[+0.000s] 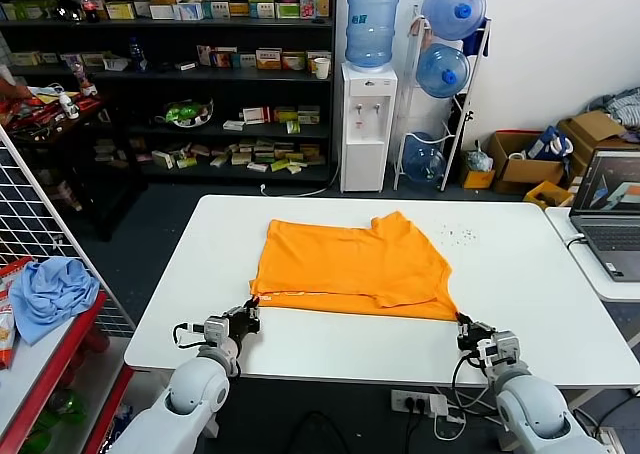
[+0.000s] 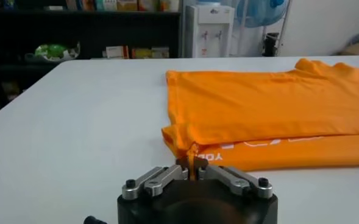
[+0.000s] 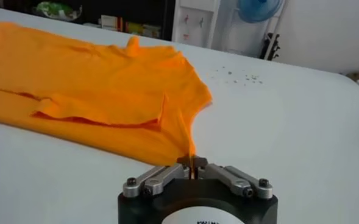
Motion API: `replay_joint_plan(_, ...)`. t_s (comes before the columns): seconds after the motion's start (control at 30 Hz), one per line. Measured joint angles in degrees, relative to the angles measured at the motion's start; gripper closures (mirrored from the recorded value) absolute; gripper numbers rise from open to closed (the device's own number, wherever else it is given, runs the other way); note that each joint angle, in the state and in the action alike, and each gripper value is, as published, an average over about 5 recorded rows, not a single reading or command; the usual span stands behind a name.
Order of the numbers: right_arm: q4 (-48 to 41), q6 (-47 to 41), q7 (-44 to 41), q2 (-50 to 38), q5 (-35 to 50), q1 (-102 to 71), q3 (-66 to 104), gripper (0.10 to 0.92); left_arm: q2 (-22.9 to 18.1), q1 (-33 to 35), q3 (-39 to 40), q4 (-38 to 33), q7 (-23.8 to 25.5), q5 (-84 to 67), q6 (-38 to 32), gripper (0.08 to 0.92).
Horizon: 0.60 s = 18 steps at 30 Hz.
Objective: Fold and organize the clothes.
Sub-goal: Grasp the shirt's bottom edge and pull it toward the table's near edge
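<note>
The orange T-shirt [image 1: 350, 266] lies partly folded in the middle of the white table [image 1: 540, 274], its sides turned in. My left gripper [image 1: 251, 305] is shut on the shirt's near left corner [image 2: 190, 149], and the fabric runs up between its fingers [image 2: 180, 165]. At the near right corner [image 3: 190, 146] my right gripper [image 1: 463, 323] is shut on the cloth in the same way. Both grippers [image 2: 192, 165] [image 3: 192, 161] sit low at the table's front edge. White lettering shows on the lower layer [image 2: 264, 145].
A laptop [image 1: 610, 214] stands on a side table to the right. A light blue cloth [image 1: 50, 289] lies on a red rack at the left. Shelves [image 1: 180, 84], a water dispenser [image 1: 367, 124] and boxes [image 1: 530, 159] stand behind the table. Small dark specks [image 1: 458, 234] dot the table.
</note>
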Motion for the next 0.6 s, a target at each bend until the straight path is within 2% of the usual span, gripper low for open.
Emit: replay_joint_plan(0.6, 13.95, -5.82, 4.61, -4.32, 3.41, -11.54, 2.87, 0.900, 7.62, 9.56, -1.16, -12.25, -2.98, -1.86, 3.24, 0.898)
